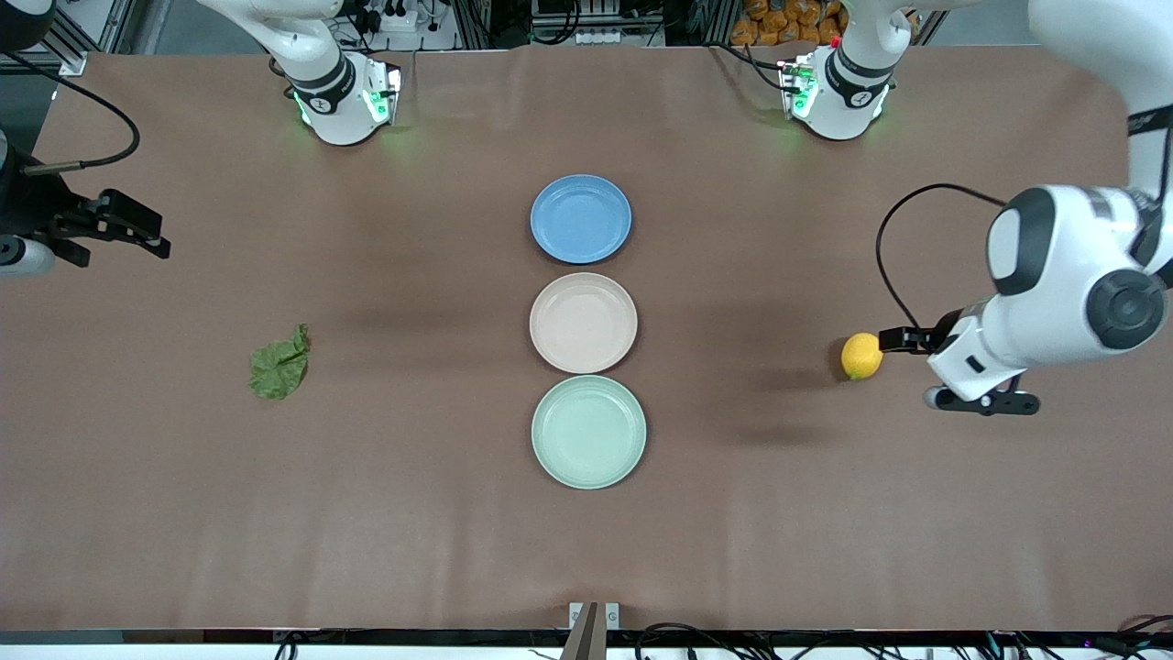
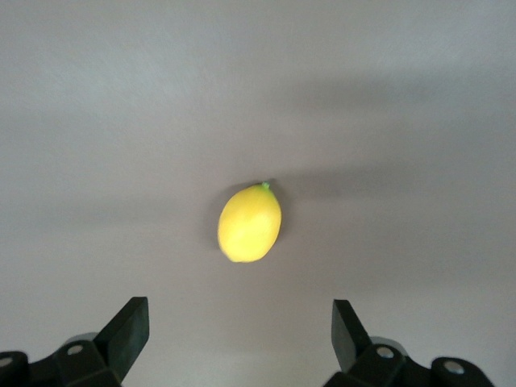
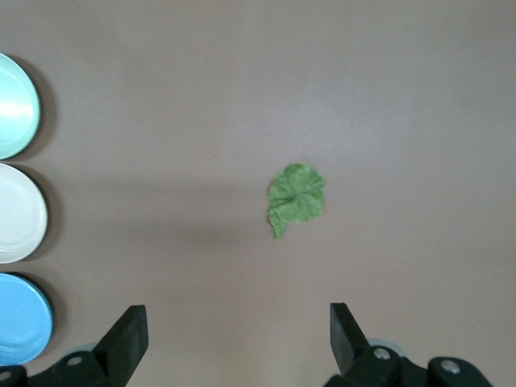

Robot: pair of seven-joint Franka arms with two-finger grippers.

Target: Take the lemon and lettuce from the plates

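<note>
The yellow lemon lies on the brown table toward the left arm's end, off the plates. My left gripper hovers over the table beside it, open and empty; in the left wrist view the lemon lies ahead of the open gripper. The green lettuce lies flat on the table toward the right arm's end. My right gripper is up near that end, open and empty, with the lettuce ahead of it. The beige plate and the mint plate are both empty.
A blue plate lies farther from the front camera than the beige one; the three plates form a row at the table's middle. They also show at the edge of the right wrist view: mint, beige, blue.
</note>
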